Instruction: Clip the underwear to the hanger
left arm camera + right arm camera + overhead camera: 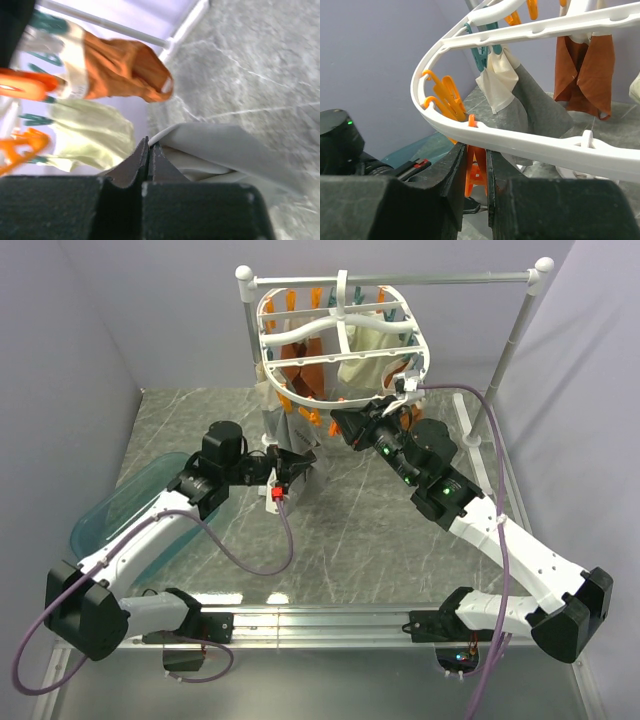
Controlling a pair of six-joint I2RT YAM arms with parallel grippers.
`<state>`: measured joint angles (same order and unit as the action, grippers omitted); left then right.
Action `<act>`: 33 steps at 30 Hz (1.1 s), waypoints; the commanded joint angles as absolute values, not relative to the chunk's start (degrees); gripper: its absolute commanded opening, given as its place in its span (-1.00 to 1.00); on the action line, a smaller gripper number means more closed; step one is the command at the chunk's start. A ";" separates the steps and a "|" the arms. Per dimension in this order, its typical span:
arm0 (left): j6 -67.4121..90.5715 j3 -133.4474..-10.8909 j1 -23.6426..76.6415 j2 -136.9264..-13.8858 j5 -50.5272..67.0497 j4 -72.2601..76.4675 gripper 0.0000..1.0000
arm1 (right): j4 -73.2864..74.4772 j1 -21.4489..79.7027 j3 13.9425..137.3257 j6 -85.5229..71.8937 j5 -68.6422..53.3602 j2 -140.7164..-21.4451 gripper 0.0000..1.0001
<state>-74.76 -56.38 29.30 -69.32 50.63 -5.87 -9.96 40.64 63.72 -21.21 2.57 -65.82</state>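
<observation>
Teal bin (130,505): lower left of the overhead view, on the table (350,530) beside the left arm; part of it is hidden by the arm.
Left gripper (149,150): left of centre in the overhead view. In its wrist view the two dark fingers are pressed together with no gap showing, and a pale fabric edge is pinched at their tips.
Underwear (225,145): grey, limp, held by the left gripper. It fills the lower right of the left wrist view and drapes over the marbled table. In the right wrist view it hangs in the centre under the frame, pale lining showing, with its top corner up against a teal peg (481,54). Cannot tell whether that peg actually grips it.
Right gripper (476,155): centre of the overhead view, up against the lower rim of the frame. Its fingers are nearly together and clamp an orange peg (476,175) in the narrow gap between them.
Orange peg: dangles from the near white rim at bottom centre of the right wrist view, just beside the grey fabric.
Hanger (530,145): white oval frame with cross-bars, top centre of the overhead view, hooked on the rail; orange and teal pegs hang along its rim.
Brown-orange garment (125,70): clipped on the frame, upper centre of the left wrist view.
Cream cloth (95,132): clipped next to it, left of centre in that view.
Rail stand (400,280): white bar on ball-capped posts along the top of the overhead view, behind everything else.
</observation>
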 commanded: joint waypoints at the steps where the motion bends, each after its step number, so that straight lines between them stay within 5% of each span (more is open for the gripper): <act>1: -71.28 -54.24 30.32 -66.36 51.16 1.93 -0.99 | -7.38 40.78 65.39 -22.50 1.41 -66.53 -1.00; 33: -71.28 -39.64 37.09 -61.79 37.79 35.85 -0.99 | 1.49 40.69 65.21 -33.13 0.79 -69.78 -1.00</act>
<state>-70.43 -40.40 36.71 -62.74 38.46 31.24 -6.31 40.60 64.62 -30.28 2.39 -68.55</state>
